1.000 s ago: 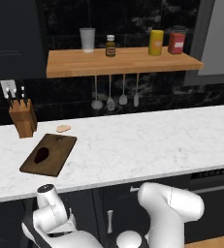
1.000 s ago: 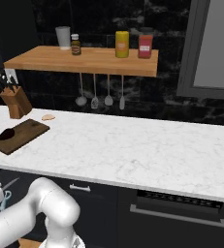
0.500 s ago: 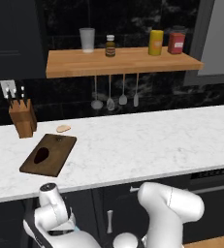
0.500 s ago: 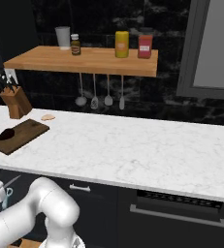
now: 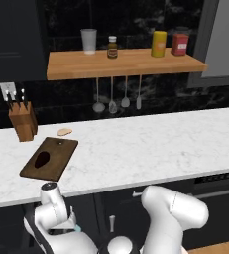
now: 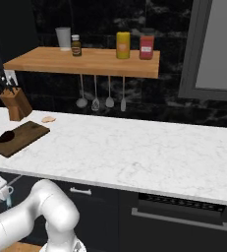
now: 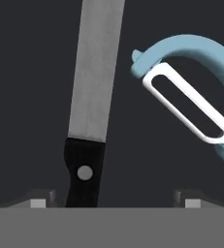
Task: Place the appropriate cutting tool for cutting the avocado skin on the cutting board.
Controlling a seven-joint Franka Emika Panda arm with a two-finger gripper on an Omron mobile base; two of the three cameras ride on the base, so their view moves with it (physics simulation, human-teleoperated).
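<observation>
Knife block: tan wooden knife block [image 5: 24, 120] stands at the left end of the counter by the wall, short dark-handled knives upright in its slots.
Shelf: wooden shelf [image 5: 126, 63] carries a pale cup [image 5: 88, 40], a small brown bottle [image 5: 112, 47], a yellow canister [image 5: 158, 43] and a red jar [image 5: 180, 44]; four utensils [image 5: 118, 94] hang beneath it.
Cutting board: dark-brown cutting board [image 5: 50, 158] lies flat on the white marble counter [image 5: 150, 146], near the block; the avocado [image 5: 42, 158] rests on it, and a small tan piece [image 5: 64, 131] lies just beyond it.
Room: black marbled wall, dark cabinets below the counter.
Knife: in the hand view the knife [image 7: 90, 108], black handle nearest the camera and silver blade running away, lies on a dark flat surface beside a light-blue peeler [image 7: 196, 100], the two apart.
Gripper: gripper [image 7: 113, 199], below counter level at the left, has its jaws wide apart, one tip each side of the handle, not touching it.
Change: arm's wrist sits slightly higher than a second ago; counter and board are unchanged.
</observation>
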